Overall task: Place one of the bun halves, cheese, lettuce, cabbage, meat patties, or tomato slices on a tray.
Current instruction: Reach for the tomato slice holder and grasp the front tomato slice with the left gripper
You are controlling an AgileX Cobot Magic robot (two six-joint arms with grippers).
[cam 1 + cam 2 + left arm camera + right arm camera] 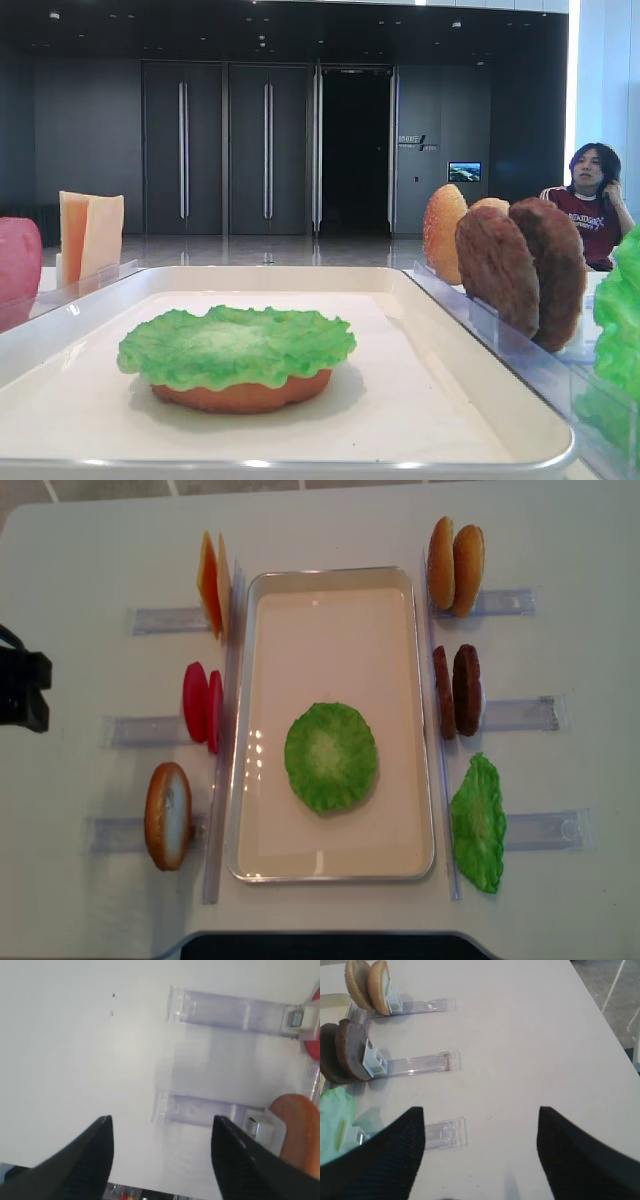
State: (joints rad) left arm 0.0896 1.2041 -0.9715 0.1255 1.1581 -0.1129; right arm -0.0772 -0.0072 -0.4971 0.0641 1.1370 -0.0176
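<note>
The white tray [428, 720] lies in the middle of the table. On it a green lettuce [331, 757] leaf covers a flat orange bun half [240, 392]. Cheese [210, 580], tomato slices [200, 705] and a bun half [168, 815] stand in racks to the tray's left. Two bun halves [455, 565], two meat patties [455, 690] and another lettuce [478, 820] leaf stand to its right. My left gripper [162, 1119] is open over bare table, with nothing between its fingers. My right gripper [480, 1110] is open too, right of the patties [345, 1052].
Clear plastic racks [520, 713] stick out from both long sides of the tray. A black part of the left arm [20, 690] shows at the left edge of the overhead view. A person [595, 200] sits beyond the table at the back right.
</note>
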